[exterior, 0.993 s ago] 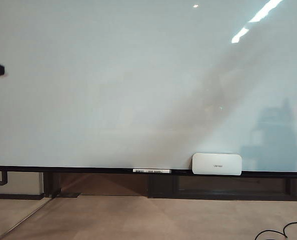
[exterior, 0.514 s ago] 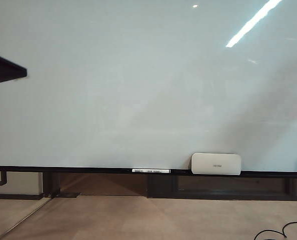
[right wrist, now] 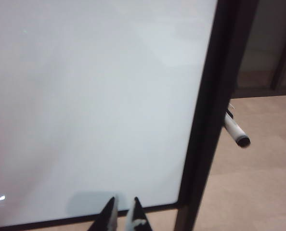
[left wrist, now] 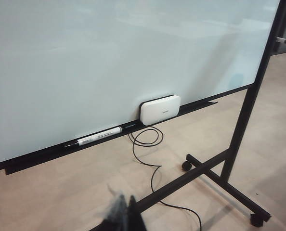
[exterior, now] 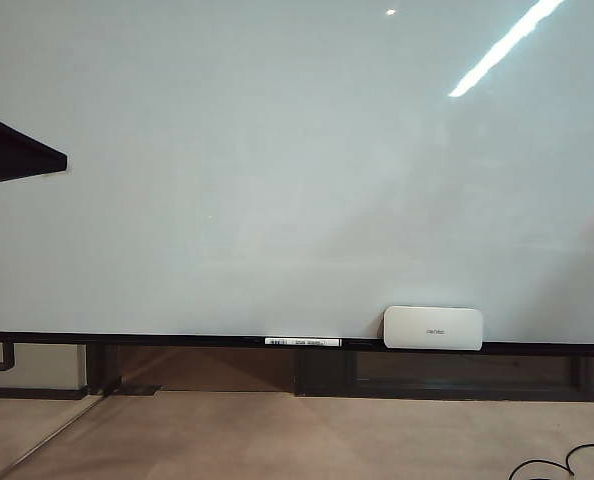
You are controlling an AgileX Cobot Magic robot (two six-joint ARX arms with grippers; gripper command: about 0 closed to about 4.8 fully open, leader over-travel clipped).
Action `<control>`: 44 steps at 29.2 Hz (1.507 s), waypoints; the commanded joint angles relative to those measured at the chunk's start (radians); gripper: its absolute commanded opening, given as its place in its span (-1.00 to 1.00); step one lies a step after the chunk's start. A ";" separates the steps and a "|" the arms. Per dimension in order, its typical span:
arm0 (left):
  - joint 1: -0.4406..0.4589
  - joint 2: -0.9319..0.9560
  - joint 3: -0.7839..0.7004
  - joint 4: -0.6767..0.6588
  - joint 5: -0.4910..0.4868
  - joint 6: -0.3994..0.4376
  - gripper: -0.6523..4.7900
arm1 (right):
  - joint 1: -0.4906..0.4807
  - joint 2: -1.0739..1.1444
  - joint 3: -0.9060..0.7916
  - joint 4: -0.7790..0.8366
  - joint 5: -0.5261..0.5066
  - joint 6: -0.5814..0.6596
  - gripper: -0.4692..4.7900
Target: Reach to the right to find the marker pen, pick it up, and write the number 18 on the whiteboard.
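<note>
The right gripper (right wrist: pixel 121 215) shows only its two dark fingertips, low before the whiteboard (right wrist: pixel 85 96) near its lower right corner. They stand slightly apart with nothing between them. The left gripper (left wrist: pixel 124 217) is a dark blur, cut off by the picture's edge, above the floor in front of the whiteboard's ledge. Whether its jaws are apart or together I cannot tell. In the exterior view a dark wedge of the left arm (exterior: pixel 17 150) juts across the whiteboard's left edge, the rest of it out of sight.

The marker pen (right wrist: pixel 236 131) sticks out just beyond the whiteboard's right frame post. It has a pale barrel and a dark rounded end, and its other end is hidden behind the post. No gripper touches it.

On the whiteboard's ledge lie a white barcode-labelled pen (left wrist: pixel 98 136) and, further right, a white rounded eraser (left wrist: pixel 160 109) leaning on the glossy white face. A black cable (left wrist: pixel 152 161) loops on the floor below the ledge.
</note>
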 commanded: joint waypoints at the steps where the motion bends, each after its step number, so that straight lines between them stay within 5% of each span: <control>1: 0.000 -0.001 0.003 0.017 -0.019 0.004 -0.78 | -0.005 0.097 0.015 0.113 0.030 -0.018 -0.65; 10: 0.000 -0.001 0.003 0.016 -0.061 0.014 -0.78 | -0.023 0.298 0.166 0.175 -0.044 -0.029 -0.65; 18: 0.000 -0.001 0.003 0.013 -0.073 0.027 -0.78 | -0.127 0.466 0.409 0.161 -0.320 0.214 -0.74; 22: 0.001 -0.001 0.003 0.008 -0.087 0.028 -0.78 | -0.178 0.530 0.480 0.161 -0.423 0.239 -0.74; 33: 0.003 0.000 0.003 0.002 -0.127 0.025 -0.78 | -0.206 0.712 0.634 0.161 -0.421 0.174 -0.73; 37: 0.003 0.002 0.003 -0.013 -0.128 0.025 -0.78 | -0.201 0.782 0.705 0.161 -0.415 0.143 -0.38; 42: 0.003 0.002 0.003 -0.013 -0.159 0.025 -0.78 | -0.195 0.806 0.734 0.160 -0.344 0.041 -0.27; 44: 0.003 0.002 0.003 -0.013 -0.170 0.025 -0.78 | -0.193 0.807 0.738 0.160 -0.309 -0.018 -0.02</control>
